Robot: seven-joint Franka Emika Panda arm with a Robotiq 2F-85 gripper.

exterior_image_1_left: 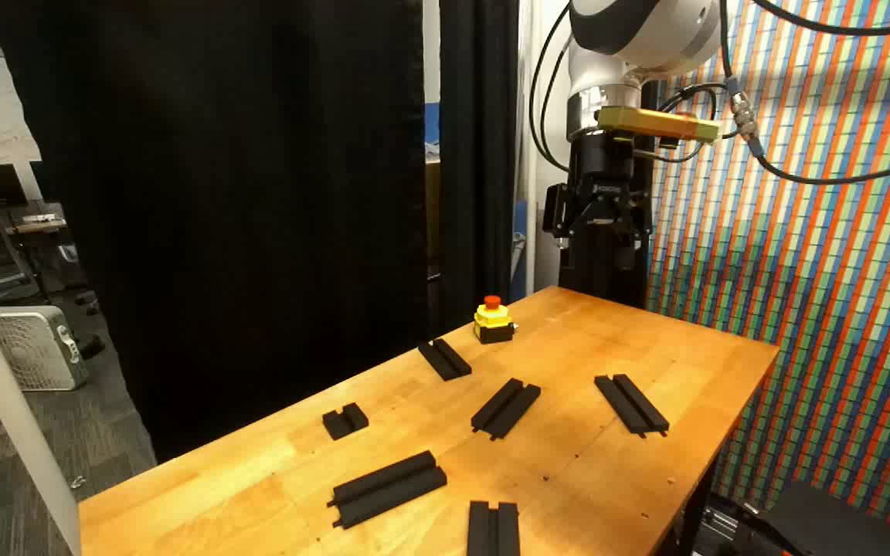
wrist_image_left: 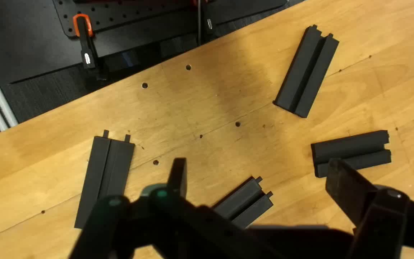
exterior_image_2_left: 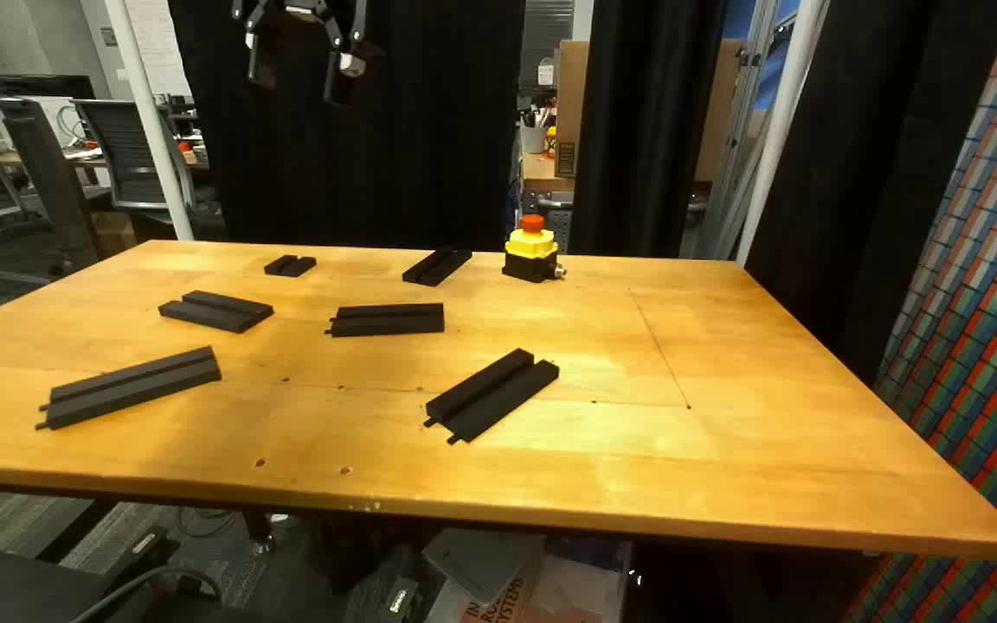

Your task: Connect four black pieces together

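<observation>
Stop button (exterior_image_2_left: 531,246): there on the table (exterior_image_2_left: 749,372), in an exterior view
Slab (exterior_image_2_left: 436,268): just left of the button
Block (exterior_image_2_left: 291,267): farther left
Near bar (exterior_image_2_left: 497,396): well out front
Three bars (exterior_image_2_left: 388,323) (exterior_image_2_left: 211,315) (exterior_image_2_left: 137,394): scattered front-left of it

In an exterior view, the camera looks obliquely down along the wooden table (exterior_image_1_left: 592,494); in an exterior view, it faces the black curtain (exterior_image_2_left: 429,156) from beyond the near edge (exterior_image_2_left: 481,517). The wrist view looks steeply down past the gripper (wrist_image_left: 259,172), showing part of the table both exterior views share.
</observation>
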